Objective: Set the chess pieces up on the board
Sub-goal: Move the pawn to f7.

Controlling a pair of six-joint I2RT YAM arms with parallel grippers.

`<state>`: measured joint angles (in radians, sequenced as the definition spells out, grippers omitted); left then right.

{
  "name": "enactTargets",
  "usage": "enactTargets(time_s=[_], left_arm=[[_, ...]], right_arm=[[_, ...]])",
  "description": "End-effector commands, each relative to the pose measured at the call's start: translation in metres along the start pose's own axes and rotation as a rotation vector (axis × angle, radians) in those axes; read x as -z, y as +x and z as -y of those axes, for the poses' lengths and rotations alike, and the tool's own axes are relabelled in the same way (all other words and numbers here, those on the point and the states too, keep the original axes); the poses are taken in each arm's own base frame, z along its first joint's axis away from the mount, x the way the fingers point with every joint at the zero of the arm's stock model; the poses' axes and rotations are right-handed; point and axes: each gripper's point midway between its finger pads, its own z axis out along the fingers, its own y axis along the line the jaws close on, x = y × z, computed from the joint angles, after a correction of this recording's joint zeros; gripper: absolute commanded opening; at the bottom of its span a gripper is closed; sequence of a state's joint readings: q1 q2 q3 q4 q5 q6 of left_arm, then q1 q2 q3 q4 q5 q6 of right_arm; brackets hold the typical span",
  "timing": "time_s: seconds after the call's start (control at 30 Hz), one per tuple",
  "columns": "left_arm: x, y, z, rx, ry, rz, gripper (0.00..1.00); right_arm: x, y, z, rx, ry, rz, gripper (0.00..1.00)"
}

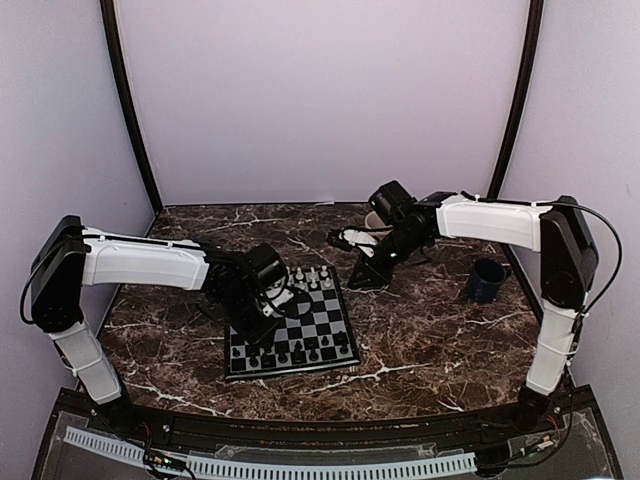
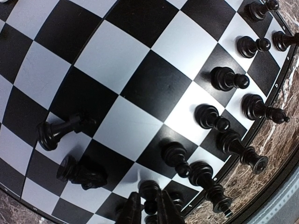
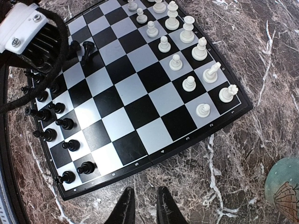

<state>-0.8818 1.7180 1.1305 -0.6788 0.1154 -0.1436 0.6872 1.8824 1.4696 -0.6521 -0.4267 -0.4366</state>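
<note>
The board lies in the middle of the marble table. White chess pieces stand along its far rows and black chess pieces along its near rows. My left gripper hangs low over the board's near left corner, opening around a small black pawn that stands upright at a square by the border. Two black pieces lie on their sides close by: a slim one and a knight. My right gripper hovers over bare marble just off the board's right edge, its fingers a narrow gap apart with nothing between.
A dark blue mug stands on the right of the table. A teal round object with a shell pattern sits near the right gripper. Lilac walls close in the table on three sides.
</note>
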Motion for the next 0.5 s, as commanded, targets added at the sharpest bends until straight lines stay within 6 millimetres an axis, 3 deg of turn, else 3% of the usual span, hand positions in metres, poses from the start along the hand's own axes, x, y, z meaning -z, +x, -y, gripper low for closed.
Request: enactTargets(time_s=[0.0, 0.27, 0.47], left_arm=[[0.014, -0.002, 0.002, 0.004, -0.006, 0.018, 0.17], [0.051, -0.025, 0.003, 0.019, -0.024, 0.137, 0.29], [0.061, -0.037, -0.029, 0.132, -0.166, 0.183, 0.32]], right_arm=[[0.001, -0.005, -0.003, 0.014, -0.006, 0.007, 0.19], [0.000, -0.005, -0.003, 0.016, -0.011, 0.008, 0.19], [0.000, -0.004, -0.003, 0.016, -0.010, 0.007, 0.19]])
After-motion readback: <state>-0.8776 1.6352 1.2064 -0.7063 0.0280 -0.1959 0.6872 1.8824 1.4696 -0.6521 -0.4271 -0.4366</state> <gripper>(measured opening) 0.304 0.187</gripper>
